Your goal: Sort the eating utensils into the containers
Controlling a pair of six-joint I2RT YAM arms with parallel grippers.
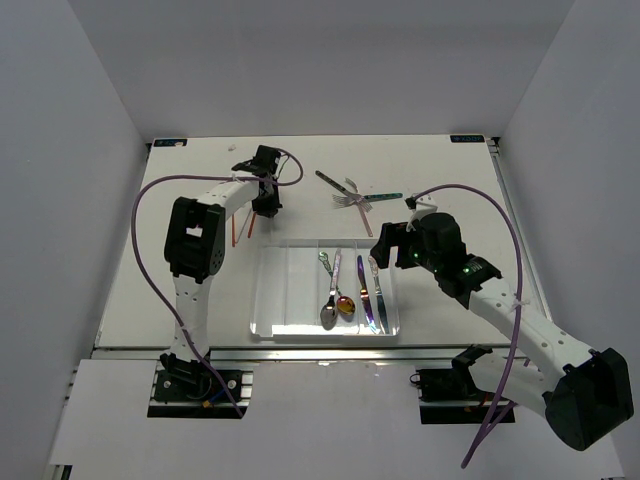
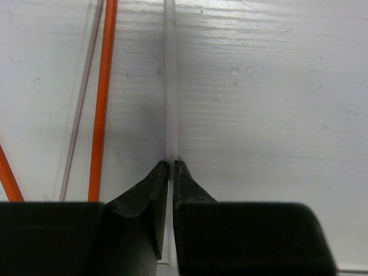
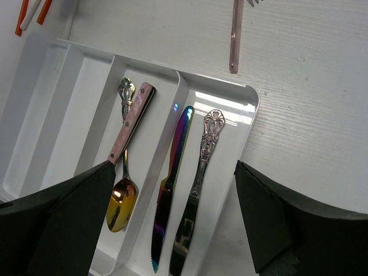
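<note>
Pinching a pale stick [image 2: 170, 86], left end effector [image 2: 171, 163] nearly closed.

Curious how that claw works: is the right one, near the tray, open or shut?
Open: the right gripper has its fingers wide apart by the tray, holding nothing.

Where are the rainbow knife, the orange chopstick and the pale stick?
Rainbow knife [image 3: 179, 144]: right wrist view, on its handle.
Orange chopstick [image 2: 102, 103]: left wrist view, on its mid shaft.
Pale stick [image 2: 169, 86]: left wrist view, on its shaft.
</note>
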